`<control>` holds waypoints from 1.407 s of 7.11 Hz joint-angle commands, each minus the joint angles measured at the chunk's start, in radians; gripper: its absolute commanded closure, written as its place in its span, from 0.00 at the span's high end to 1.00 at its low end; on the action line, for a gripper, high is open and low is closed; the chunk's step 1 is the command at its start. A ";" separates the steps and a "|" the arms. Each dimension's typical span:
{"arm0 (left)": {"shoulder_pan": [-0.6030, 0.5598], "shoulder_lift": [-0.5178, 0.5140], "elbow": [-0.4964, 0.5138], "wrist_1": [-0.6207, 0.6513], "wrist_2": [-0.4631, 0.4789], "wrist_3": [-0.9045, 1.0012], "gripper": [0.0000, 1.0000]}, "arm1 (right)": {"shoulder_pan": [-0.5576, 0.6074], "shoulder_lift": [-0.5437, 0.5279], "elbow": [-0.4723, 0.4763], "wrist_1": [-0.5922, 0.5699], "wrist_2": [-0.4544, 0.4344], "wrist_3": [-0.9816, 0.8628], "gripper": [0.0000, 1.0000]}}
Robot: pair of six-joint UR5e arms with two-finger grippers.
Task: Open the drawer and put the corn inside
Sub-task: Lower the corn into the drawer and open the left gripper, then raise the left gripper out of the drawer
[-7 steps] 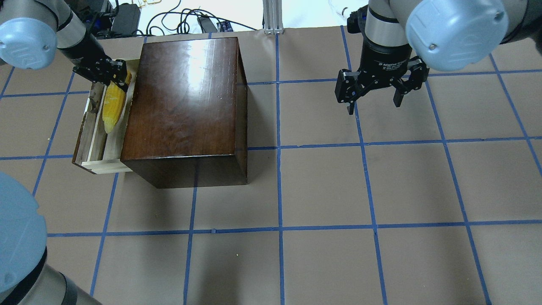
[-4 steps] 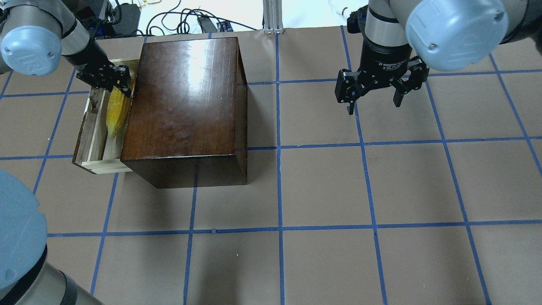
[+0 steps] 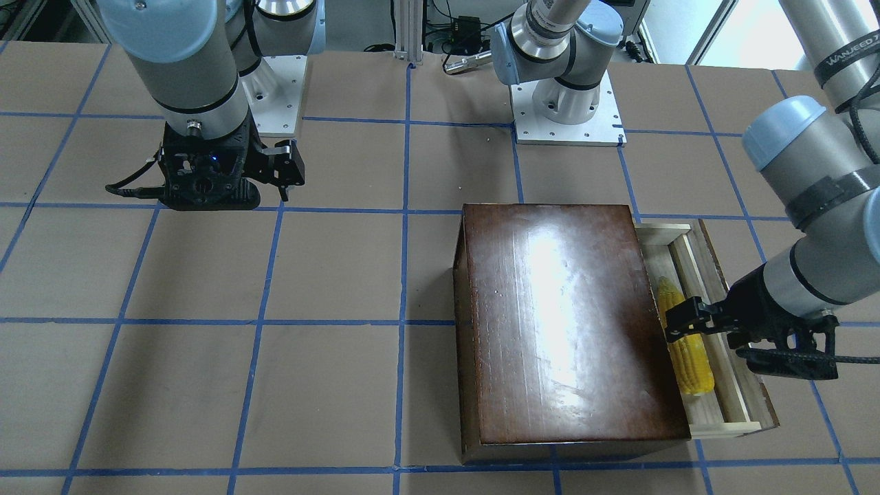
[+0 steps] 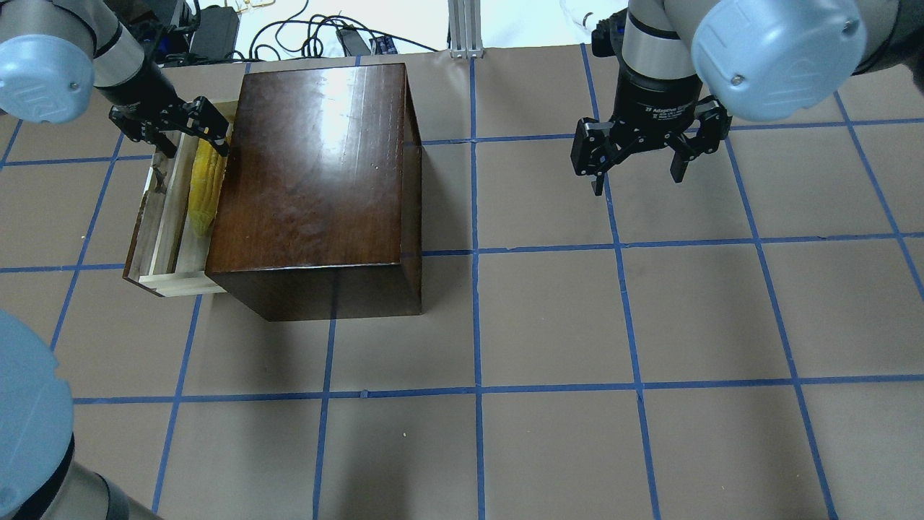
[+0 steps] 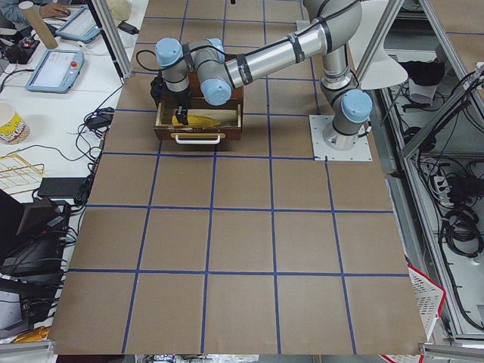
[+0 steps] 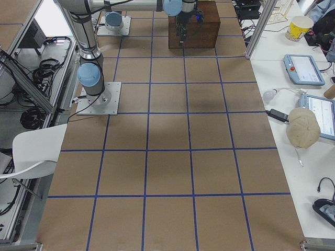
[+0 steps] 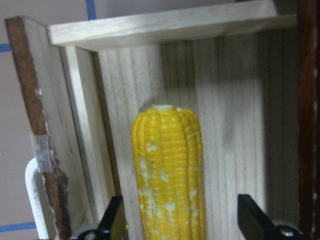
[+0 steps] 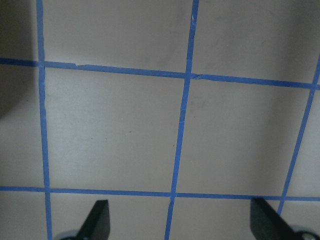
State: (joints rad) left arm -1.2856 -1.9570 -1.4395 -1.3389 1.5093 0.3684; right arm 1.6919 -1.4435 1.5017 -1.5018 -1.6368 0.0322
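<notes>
The drawer [image 4: 155, 238] of pale wood is pulled out from the left side of the dark-brown box [image 4: 317, 180]. The yellow corn [image 4: 203, 189] lies flat inside it, close to the box. My left gripper [image 4: 189, 143] is open over the corn's far end. In the left wrist view the corn [image 7: 169, 175] lies between the spread fingertips [image 7: 114, 220] without touching them. In the front view the corn [image 3: 689, 354] lies in the drawer [image 3: 735, 385] under my left gripper [image 3: 705, 328]. My right gripper [image 4: 635, 177] is open and empty above the table on the right.
The drawer's white handle [image 7: 33, 200] sticks out from its chipped front panel. Cables and a metal post [image 4: 465, 29] lie beyond the table's far edge. Brown paper with blue tape lines [image 8: 182, 125] lies under my right gripper [image 8: 181, 220].
My left gripper has opened and let go of the corn. The corn has dropped flat into the drawer, nearer the box. The right arm has not moved.
</notes>
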 commanded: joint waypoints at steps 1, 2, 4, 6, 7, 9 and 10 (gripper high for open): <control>-0.006 0.056 0.013 -0.014 0.000 -0.002 1.00 | 0.000 0.000 0.000 0.000 0.000 0.000 1.00; -0.015 0.093 0.025 -0.026 -0.003 -0.003 1.00 | 0.000 0.000 0.000 0.000 0.000 0.000 1.00; -0.066 0.122 0.079 -0.075 0.000 -0.009 1.00 | 0.000 0.000 0.000 0.000 0.000 0.000 1.00; -0.104 0.176 0.071 -0.184 -0.006 -0.240 1.00 | 0.000 0.000 0.000 0.000 0.000 0.000 1.00; -0.135 0.187 0.067 -0.186 -0.003 -0.322 1.00 | 0.000 0.000 0.000 0.000 0.000 0.000 1.00; -0.230 0.200 0.033 -0.189 0.096 -0.332 1.00 | 0.000 0.000 0.000 0.000 0.000 0.000 1.00; -0.266 0.214 -0.004 -0.186 0.135 -0.333 1.00 | 0.000 0.000 0.000 0.000 0.000 0.000 1.00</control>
State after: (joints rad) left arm -1.4995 -1.7583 -1.4057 -1.5261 1.5822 0.0439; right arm 1.6919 -1.4435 1.5018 -1.5018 -1.6367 0.0322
